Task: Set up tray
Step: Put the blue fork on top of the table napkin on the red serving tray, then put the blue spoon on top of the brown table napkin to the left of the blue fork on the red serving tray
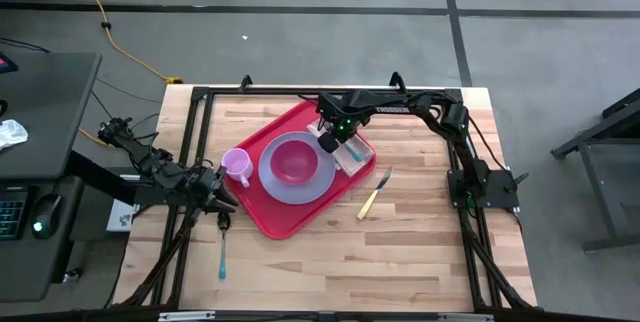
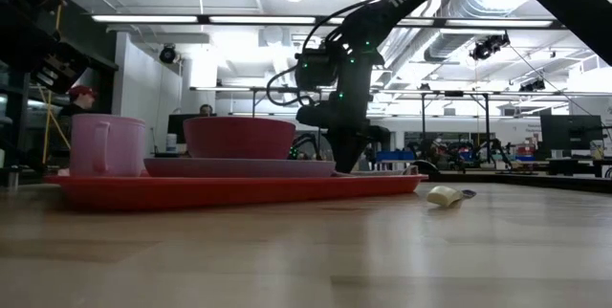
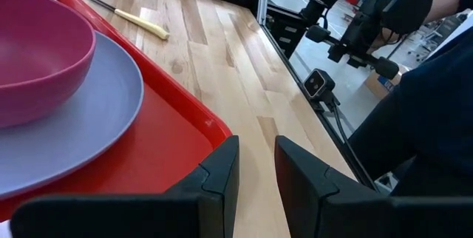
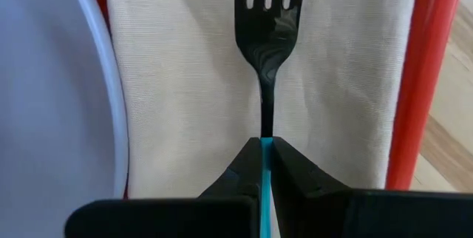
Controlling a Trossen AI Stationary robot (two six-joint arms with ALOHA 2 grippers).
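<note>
The red tray (image 1: 290,224) lies slantwise mid-table. It carries a lavender plate (image 1: 275,184) with a magenta bowl (image 1: 295,160), a pink cup (image 1: 237,165) and a cream napkin (image 4: 185,83). My right gripper (image 4: 266,145) is low over the napkin, at the tray's right side (image 1: 328,144), shut on a fork (image 4: 270,38) with dark tines and a teal handle. My left gripper (image 3: 256,157) waits beside the tray's left near corner (image 1: 222,200), its fingers slightly apart and holding nothing. My right gripper pinches the fork's teal handle (image 4: 264,171) between its two fingers, just behind the dark neck. The fingers come from above, pointing down. The fork lies flat over the napkin, tines pointing away from the gripper; whether it rests on the cloth I cannot tell.
A yellow-handled knife (image 1: 372,198) lies on the table right of the tray. A teal-handled spoon (image 1: 223,250) lies on the table near the left gripper. The tray's raised rim (image 4: 429,68) runs close beside the napkin. Bare wood stretches along the near edge.
</note>
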